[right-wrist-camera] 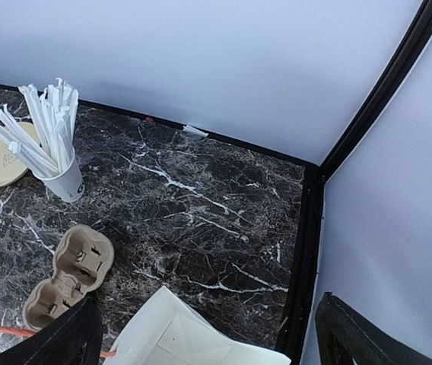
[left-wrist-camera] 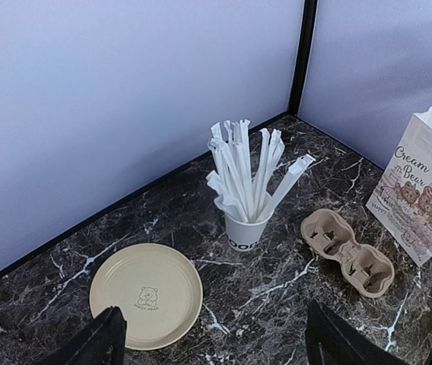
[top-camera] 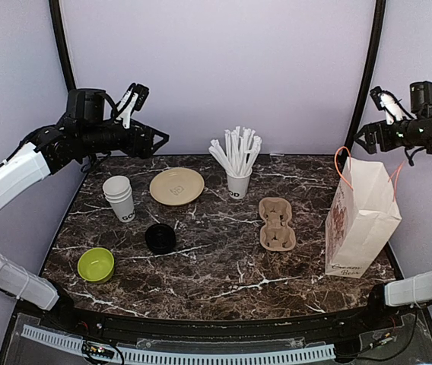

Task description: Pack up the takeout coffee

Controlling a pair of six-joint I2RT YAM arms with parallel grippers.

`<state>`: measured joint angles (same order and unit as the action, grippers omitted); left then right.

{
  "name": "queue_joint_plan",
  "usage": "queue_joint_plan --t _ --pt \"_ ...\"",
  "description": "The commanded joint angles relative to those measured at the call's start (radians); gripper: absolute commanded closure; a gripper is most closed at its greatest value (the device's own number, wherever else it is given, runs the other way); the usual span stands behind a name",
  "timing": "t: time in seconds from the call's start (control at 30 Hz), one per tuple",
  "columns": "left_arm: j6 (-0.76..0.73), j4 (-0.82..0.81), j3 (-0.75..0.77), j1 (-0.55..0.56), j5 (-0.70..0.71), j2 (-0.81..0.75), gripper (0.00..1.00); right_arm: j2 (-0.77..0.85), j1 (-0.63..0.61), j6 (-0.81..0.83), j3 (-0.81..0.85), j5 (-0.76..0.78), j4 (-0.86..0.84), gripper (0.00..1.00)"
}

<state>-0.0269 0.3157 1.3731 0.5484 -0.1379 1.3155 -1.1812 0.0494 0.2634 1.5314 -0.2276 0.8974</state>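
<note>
Currently: bag [left-wrist-camera: 421, 190] reads "Cream… Bear"; straw cup [left-wrist-camera: 245, 228] lettering partly hidden; plate [left-wrist-camera: 146, 293] logo text illegible. Left gripper [left-wrist-camera: 212, 342], right gripper [right-wrist-camera: 204, 334] wide, empty.

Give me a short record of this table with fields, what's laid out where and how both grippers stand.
left gripper: open, empty, raised at the back left
right gripper: open, empty, raised over the paper bag
cups: white paper cups, stacked, lidless, back left
lids: black lids, one stack, in front of the cups, apart from them
carrier: cardboard cup carrier, empty, right of centre
bag: upright, top open, right side
other: tan plate, cup of straws, green bowl
</note>
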Motion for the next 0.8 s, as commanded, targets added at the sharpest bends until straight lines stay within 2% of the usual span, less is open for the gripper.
queue_joint_plan --t 0.0,0.13,0.33,0.53,0.77 --pt "-0.07 0.015 0.003 0.007 0.029 -0.016 0.16 -0.03 -0.007 0.129 0.02 0.022 0.047 0.01" --pt "-0.087 -0.007 -0.047 0.008 0.014 -0.035 0.15 -0.055 -0.007 0.314 0.019 0.052 0.142 0.03" --pt "-0.108 -0.034 -0.131 0.008 -0.016 -0.073 0.14 -0.099 -0.011 0.51 0.05 0.049 0.314 0.24" --pt "-0.117 -0.044 -0.151 0.008 -0.026 -0.082 0.14 -0.136 -0.013 0.554 0.064 0.105 0.325 0.32" --pt "-0.118 -0.063 -0.171 0.008 -0.035 -0.1 0.14 -0.184 -0.016 0.537 0.066 0.147 0.228 0.35"
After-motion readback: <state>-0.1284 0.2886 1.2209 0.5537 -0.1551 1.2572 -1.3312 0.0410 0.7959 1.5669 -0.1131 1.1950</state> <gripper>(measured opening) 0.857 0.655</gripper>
